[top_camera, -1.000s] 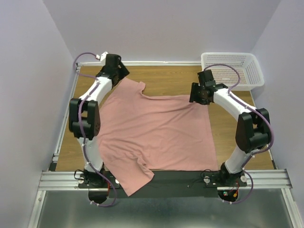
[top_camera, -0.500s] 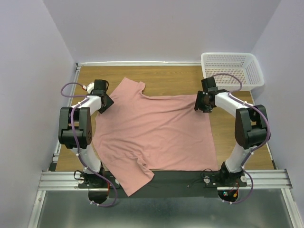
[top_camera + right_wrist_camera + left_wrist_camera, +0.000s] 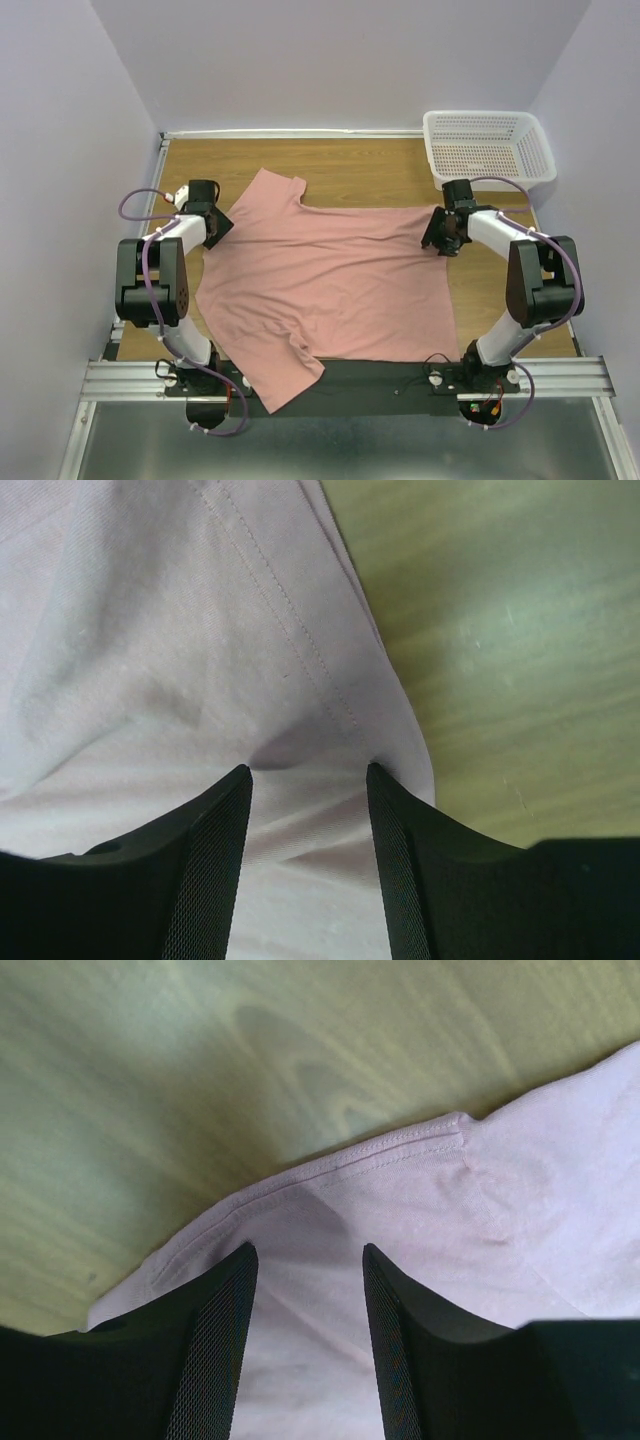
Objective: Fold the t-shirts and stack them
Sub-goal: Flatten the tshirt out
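Dusty pink short-sleeved cotton t-shirt [image 3: 330,280]: flat on wooden table [image 3: 360,165], long axis left-right, hem right. Left gripper [image 3: 308,1252], right gripper [image 3: 308,770]: half-open, tips straddling shirt edges, nothing clamped.

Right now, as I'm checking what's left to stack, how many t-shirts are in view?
1: the pink t-shirt lies spread across the wooden table, a corner draped over the near edge. Another beneath it could be hidden.

The left gripper [image 3: 307,1253], jaws apart, sits over the shirt's [image 3: 520,1210] stitched hem, cloth lying between them, wooden table [image 3: 200,1060] beyond.
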Controlling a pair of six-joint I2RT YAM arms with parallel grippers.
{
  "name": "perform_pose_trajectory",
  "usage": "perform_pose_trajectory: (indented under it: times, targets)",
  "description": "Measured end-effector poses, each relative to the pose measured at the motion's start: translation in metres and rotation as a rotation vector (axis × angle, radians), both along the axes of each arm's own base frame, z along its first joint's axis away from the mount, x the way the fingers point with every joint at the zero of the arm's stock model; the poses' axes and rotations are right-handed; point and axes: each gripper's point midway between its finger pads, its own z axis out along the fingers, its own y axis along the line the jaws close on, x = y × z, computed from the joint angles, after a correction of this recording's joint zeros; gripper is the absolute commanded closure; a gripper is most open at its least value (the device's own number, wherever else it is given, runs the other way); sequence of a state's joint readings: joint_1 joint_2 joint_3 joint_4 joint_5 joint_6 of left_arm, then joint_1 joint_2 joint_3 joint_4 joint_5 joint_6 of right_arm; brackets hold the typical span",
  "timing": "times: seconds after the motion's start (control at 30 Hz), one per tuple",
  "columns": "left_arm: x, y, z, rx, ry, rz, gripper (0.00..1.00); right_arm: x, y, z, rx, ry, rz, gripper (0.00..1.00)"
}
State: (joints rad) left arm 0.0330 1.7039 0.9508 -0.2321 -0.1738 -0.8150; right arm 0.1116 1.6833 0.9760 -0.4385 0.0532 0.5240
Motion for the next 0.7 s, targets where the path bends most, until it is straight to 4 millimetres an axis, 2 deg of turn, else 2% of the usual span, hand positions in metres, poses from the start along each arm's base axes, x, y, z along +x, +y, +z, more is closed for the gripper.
perform_pose_trajectory:
  times: [0.17, 0.37, 0.43, 0.5, 0.63, 0.7]
  targets:
    - [-0.024, -0.003, 0.000, -0.022, 0.002, 0.009, 0.43, -0.017, -0.002, 0.000, 0.002, 0.032, -0.017, 0.40]
    - [-0.046, -0.004, 0.005, -0.033, 0.042, 0.009, 0.18, -0.027, -0.004, 0.001, -0.006, 0.074, -0.012, 0.36]
    - [-0.047, -0.003, 0.010, -0.018, 0.058, -0.007, 0.15, -0.028, -0.005, 0.003, -0.011, 0.084, -0.004, 0.34]
    - [-0.038, 0.001, 0.022, 0.006, 0.040, -0.023, 0.13, -0.023, -0.006, 0.012, -0.018, 0.080, 0.010, 0.33]
    - [0.000, 0.007, 0.058, 0.071, -0.054, -0.091, 0.14, 0.013, -0.005, 0.048, -0.026, -0.027, 0.036, 0.33]
    - [0.012, 0.009, 0.063, 0.097, -0.060, -0.126, 0.16, 0.028, -0.004, 0.062, -0.030, -0.074, 0.044, 0.33]
